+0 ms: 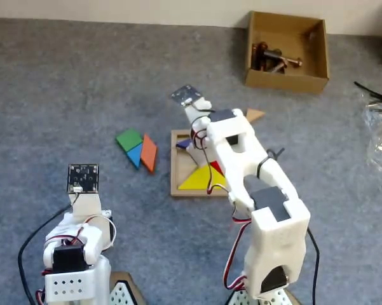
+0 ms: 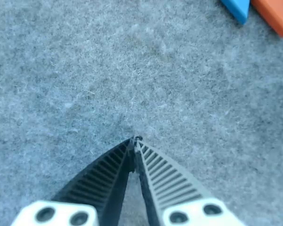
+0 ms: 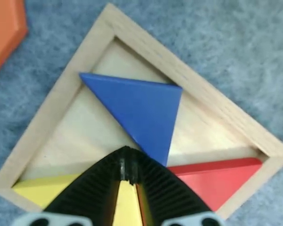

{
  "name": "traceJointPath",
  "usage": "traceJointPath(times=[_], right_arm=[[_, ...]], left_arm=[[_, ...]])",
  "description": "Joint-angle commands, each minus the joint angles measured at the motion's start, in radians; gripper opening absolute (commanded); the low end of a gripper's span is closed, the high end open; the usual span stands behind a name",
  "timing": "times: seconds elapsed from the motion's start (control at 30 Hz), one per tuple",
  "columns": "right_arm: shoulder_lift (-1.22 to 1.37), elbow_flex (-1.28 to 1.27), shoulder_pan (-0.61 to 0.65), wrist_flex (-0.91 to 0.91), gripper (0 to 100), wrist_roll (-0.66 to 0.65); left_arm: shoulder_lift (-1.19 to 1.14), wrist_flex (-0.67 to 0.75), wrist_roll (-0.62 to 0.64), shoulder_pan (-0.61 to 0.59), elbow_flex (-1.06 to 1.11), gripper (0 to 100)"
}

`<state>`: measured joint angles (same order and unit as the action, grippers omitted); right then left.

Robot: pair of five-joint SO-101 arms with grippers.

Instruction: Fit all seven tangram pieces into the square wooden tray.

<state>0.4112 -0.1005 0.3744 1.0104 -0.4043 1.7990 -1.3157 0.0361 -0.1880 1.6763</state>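
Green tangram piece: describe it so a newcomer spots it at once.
In the high view, find the square wooden tray at the centre. Three loose pieces cluster on its left. The green piece is the one farthest from the tray, beside the light blue triangle and the orange piece; it alone is green.

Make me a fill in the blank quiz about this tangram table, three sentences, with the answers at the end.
1. The dark blue triangle lies inside the wooden ____.
2. A green piece, a light blue piece and an ____ piece lie grouped on the carpet.
3. The left gripper is over bare carpet with its jaws ____.
Answers: tray; orange; shut.
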Motion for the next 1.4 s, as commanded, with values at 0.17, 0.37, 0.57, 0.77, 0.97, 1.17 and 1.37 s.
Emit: traceJointPath(times=[0.17, 0.37, 0.57, 0.77, 0.97, 1.17, 1.37], right_arm=[[0.005, 0.139, -0.071, 0.071, 0.5, -0.005], [0.008, 0.143, -0.091, 0.068, 0.5, -0.005], [0.010, 0.139, -0.090, -0.002, 0.5, -0.005], [0.010, 0.139, -0.061, -0.038, 0.5, 0.002], [0.010, 0.137, 0.010, -0.038, 0.5, 0.002], [0.008, 0.140, 0.074, -0.038, 0.5, 0.002], [0.010, 0.143, 0.094, -0.038, 0.5, 0.002]], left_arm=[[-0.007, -0.008, 0.002, -0.008, 0.021, 0], [-0.007, -0.008, 0.002, -0.008, 0.021, 0], [-0.007, -0.008, 0.002, -0.008, 0.021, 0], [-0.007, -0.008, 0.002, -0.008, 0.021, 0], [-0.007, -0.008, 0.002, -0.008, 0.021, 0], [-0.007, -0.008, 0.002, -0.008, 0.021, 0], [-0.007, -0.008, 0.002, -0.008, 0.021, 0]])
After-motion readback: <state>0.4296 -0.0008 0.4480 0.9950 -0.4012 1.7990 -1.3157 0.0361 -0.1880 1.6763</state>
